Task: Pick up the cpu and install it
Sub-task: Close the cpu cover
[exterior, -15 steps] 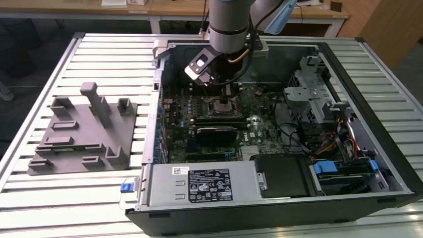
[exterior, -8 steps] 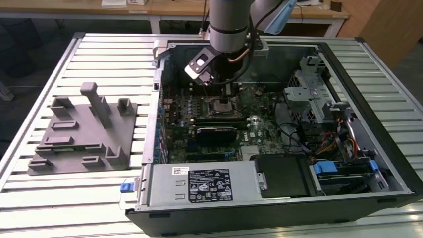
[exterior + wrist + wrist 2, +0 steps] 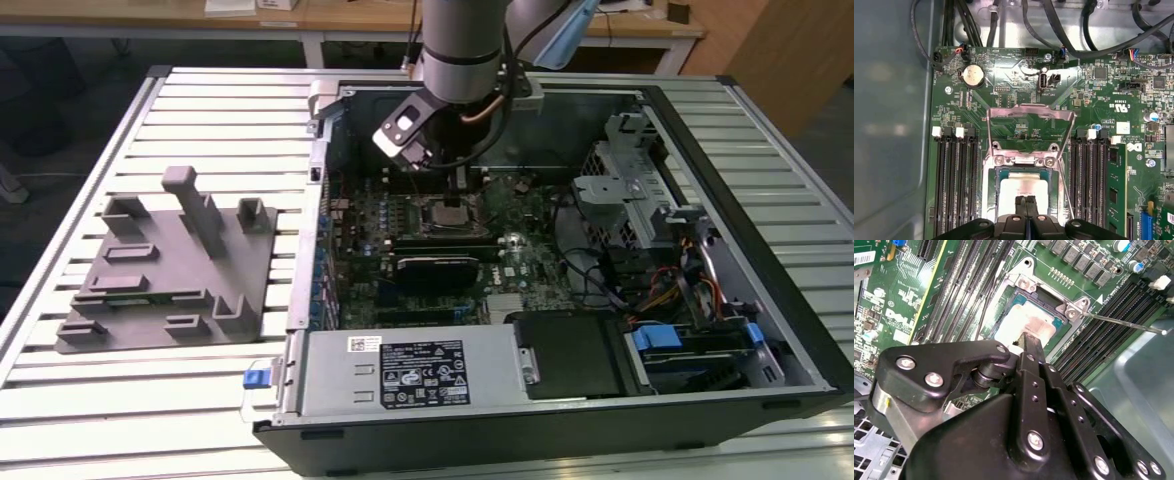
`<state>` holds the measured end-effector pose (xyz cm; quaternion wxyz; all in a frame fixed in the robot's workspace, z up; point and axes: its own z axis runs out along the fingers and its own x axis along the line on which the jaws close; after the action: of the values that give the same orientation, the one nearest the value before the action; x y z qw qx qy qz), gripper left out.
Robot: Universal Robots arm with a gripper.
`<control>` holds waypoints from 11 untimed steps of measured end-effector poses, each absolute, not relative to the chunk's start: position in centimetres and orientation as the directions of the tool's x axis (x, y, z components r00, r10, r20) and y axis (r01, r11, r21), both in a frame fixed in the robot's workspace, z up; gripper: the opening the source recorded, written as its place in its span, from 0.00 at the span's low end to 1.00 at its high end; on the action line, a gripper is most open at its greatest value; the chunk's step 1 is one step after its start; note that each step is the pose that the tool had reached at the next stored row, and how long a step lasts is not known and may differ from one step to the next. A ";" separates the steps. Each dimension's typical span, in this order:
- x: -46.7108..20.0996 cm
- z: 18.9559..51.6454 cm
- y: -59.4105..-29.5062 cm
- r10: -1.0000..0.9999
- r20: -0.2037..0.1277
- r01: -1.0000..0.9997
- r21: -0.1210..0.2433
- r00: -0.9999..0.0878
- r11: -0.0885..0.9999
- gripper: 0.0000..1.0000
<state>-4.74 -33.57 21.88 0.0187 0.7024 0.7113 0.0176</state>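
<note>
The grey arm (image 3: 461, 40) carries a black end effector (image 3: 1030, 340) studded with silver screws (image 3: 1035, 440).

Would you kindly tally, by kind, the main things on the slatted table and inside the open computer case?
Grey plastic tray with upright posts: 1
Open black computer case: 1
Green motherboard: 1
Small square silver cpu: 1
Black robot gripper: 1
Total: 5

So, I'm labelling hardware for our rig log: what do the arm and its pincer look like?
The arm is a grey metal tube with a pale blue joint cap and a coppery cable near the wrist. The pincer is matte black, with linked bars fastened by silver screws.
</note>
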 end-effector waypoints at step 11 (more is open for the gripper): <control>-4.7 22.2 -33.6 1.000 -0.002 0.999 0.051 -0.013 0.013 0.11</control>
<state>-4.74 -33.57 22.22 0.0187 0.7024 0.7113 0.0176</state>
